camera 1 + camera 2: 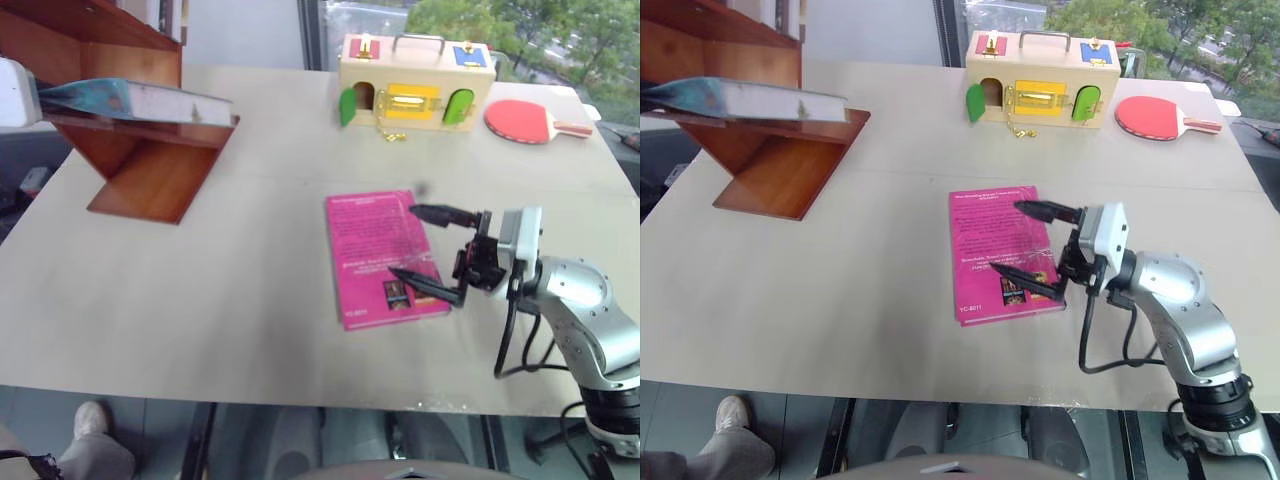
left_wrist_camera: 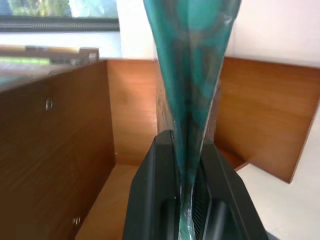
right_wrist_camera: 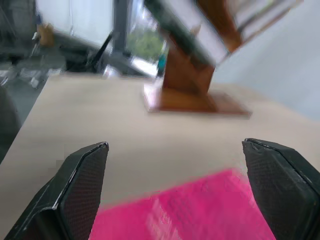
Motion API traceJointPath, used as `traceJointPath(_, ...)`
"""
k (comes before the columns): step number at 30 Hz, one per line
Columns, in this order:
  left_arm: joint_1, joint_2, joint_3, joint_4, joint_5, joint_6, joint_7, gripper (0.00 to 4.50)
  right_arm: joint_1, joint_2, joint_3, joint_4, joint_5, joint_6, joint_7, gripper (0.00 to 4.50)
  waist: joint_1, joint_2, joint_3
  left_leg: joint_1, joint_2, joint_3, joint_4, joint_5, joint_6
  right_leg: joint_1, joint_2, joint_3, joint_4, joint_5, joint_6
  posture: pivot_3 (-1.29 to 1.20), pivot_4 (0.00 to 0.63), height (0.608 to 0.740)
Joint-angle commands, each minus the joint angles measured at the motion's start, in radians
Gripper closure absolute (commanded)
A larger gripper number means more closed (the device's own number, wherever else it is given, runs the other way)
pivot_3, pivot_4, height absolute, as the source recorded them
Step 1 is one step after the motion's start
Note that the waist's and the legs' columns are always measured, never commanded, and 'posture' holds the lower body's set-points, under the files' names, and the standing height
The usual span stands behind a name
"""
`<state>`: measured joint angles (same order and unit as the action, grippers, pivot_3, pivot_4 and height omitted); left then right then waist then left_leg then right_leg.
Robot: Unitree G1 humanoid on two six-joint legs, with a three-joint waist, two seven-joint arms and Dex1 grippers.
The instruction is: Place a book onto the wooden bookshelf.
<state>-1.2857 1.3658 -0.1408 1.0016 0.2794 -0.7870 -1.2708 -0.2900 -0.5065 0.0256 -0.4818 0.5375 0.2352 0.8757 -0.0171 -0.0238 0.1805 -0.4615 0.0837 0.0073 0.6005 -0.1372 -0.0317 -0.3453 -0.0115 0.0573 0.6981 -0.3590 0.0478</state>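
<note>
Left gripper (image 2: 187, 200) pinching book (image 2: 192, 75), bookshelf (image 2: 60, 150) interior behind

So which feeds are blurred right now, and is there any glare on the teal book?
Right wrist view: soft and smeared; the pink book and wooden bookshelf are fuzzy. Left wrist view: the teal book, clamped between the fingers, has glossy sheen; window behind is washed out. Head views: fairly clear, even daylight, table without harsh shadows.
</note>
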Motion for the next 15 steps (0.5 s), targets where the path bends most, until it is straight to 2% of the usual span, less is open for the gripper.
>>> traceJointPath(1,-0.033,0.040,-0.017,0.053,0.064,-0.026,0.047,4.34,-0.069,0.040,-0.031,-0.067,0.054,0.019,-0.078,0.00,-0.001,0.000,0.000,0.000,0.001,0.000,0.000,0.000,0.000,0.000,0.001,0.000,0.000,0.000,0.000,0.00,0.150,0.740)
traceJointPath(11,-0.071,0.031,-0.044,0.107,0.134,-0.055,0.140,4.34,-0.143,0.102,-0.011,-0.079,0.075,0.051,-0.167,0.00,0.000,0.000,0.000,0.000,0.001,0.001,0.000,0.000,0.000,0.000,0.001,0.000,0.000,0.000,0.000,0.00,0.150,0.740)
traceJointPath(14,-0.070,0.034,-0.050,0.122,0.141,-0.050,0.139,3.36,-0.147,0.111,-0.001,-0.084,0.081,0.060,-0.171,0.00,-0.001,0.000,0.000,0.000,0.001,0.001,0.000,0.000,0.000,-0.001,0.001,0.000,0.001,0.000,0.000,0.00,0.150,0.740)
traceJointPath(15,-0.065,0.040,-0.052,0.126,0.146,-0.054,0.142,2.86,-0.146,0.112,-0.001,-0.084,0.084,0.062,-0.169,0.00,0.000,0.000,0.000,0.000,0.001,0.001,0.000,0.000,0.000,-0.001,0.001,0.000,0.001,0.000,0.000,0.00,0.150,0.740)
